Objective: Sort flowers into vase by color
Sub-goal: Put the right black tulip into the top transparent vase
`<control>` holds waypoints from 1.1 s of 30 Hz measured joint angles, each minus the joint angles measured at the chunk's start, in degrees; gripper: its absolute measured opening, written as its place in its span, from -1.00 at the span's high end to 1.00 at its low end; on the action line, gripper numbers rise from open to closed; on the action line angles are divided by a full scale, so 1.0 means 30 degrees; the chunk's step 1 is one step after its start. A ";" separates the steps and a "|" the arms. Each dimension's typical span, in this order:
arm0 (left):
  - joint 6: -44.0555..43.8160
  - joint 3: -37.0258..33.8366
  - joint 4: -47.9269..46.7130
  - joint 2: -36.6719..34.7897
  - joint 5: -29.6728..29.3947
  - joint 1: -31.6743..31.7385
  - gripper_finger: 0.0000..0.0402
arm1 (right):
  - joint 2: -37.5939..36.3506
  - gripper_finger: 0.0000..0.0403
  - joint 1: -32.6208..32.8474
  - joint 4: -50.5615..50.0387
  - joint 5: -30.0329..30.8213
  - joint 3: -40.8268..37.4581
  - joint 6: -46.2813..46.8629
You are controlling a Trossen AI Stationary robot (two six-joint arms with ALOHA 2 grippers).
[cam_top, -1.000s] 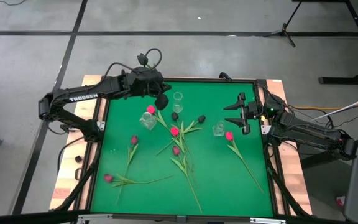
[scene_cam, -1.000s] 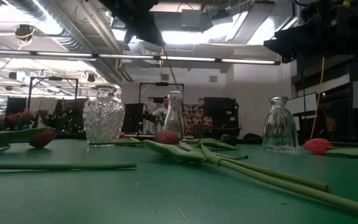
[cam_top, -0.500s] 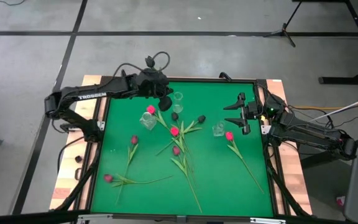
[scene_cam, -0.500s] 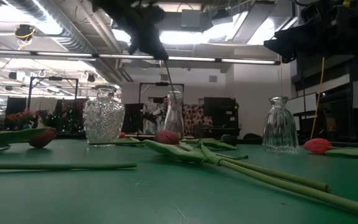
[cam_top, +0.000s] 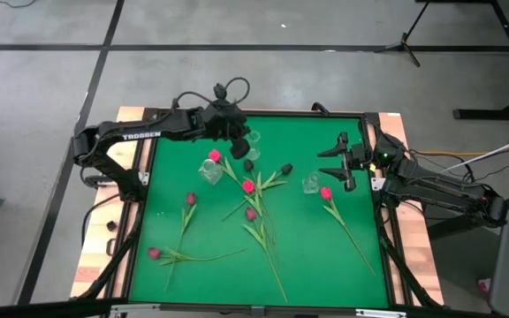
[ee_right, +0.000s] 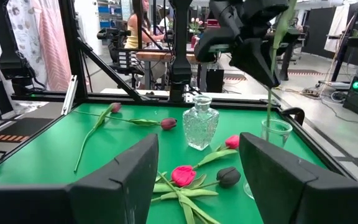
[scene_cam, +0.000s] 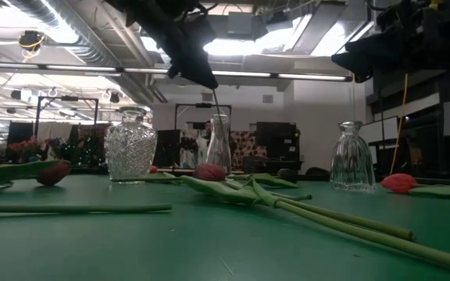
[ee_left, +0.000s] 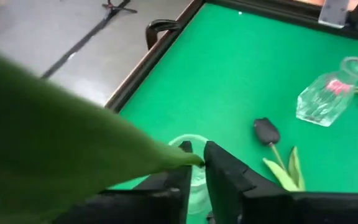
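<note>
Leftward no longer: over the last second the left gripper (cam_top: 237,132) has slid right along the far edge and now hangs just above the slim vase (cam_top: 253,139). Nothing else on the table has shifted.

Going from the near side, most of the sorting is plainly still to do. At near left a pink tulip (cam_top: 154,253) lies flat with its stem running right. A little farther a duller red tulip (cam_top: 190,200) lies alone. In the middle, a magenta tulip (cam_top: 250,213) and a bright pink one (cam_top: 248,185) lie in a tangle of crossed stems and leaves. To the right, another pink tulip (cam_top: 325,193) lies with its stem trailing toward the near right corner, just beside the bell-shaped vase (cam_top: 311,184) — which stands empty. Farther back, two near-black tulips (cam_top: 248,164) (cam_top: 285,168) lie on the cloth. One more pink head (cam_top: 214,156) lies against the cut-glass vase (cam_top: 208,172) but not in it.

At the far edge comes the only flower under way — the upright tulip (ee_right: 270,81), pinched between the left claw's nearly closed fingers (ee_left: 219,168), its stem hanging down into the slim vase's mouth. I judge it the first placement, about to be let go, with eight flowers left.

The right gripper (cam_top: 341,163) waits at the far right, claw spread wide and holding nothing.
</note>
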 joint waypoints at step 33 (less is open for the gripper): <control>-0.0490 0.0000 0.1235 -0.0036 -0.1055 -0.0996 0.35 | 0.0003 -0.12 0.0005 0.0029 -0.0004 0.0000 0.0046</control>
